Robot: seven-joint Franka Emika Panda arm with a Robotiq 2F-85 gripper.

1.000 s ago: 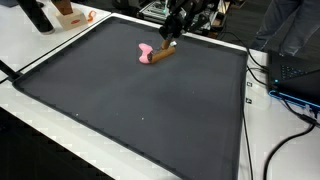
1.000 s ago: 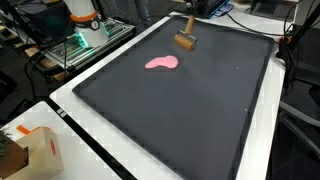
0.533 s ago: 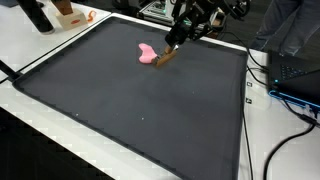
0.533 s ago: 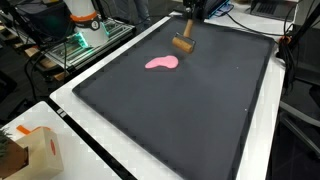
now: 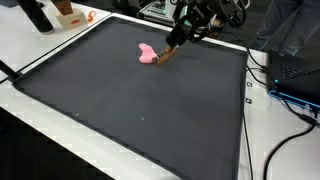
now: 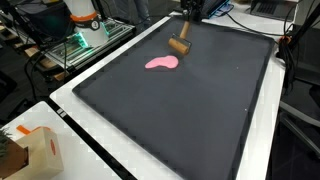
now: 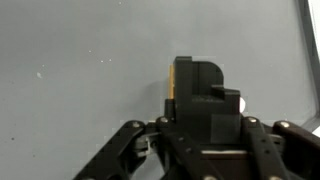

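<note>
Jaws clamped on the upper end of a brown wooden tool, at the far end of the black mat that covers most of the white table. The tool hangs tilted, with its thicker lower end down toward the mat and just beside a pink object. Cannot tell whether the lower end touches the mat. In an exterior view the pink object lies flat on the mat, close to the tool but apart from it. In the wrist view the dark fingers come in from the bottom edge, and the tool shows between them as a yellowish strip at the left edge of a dark block of the gripper, grey mat behind it. Off the mat: a cardboard box on the near corner of the table, a laptop with cables along one side, and an orange-and-white object at the far edge.
</note>
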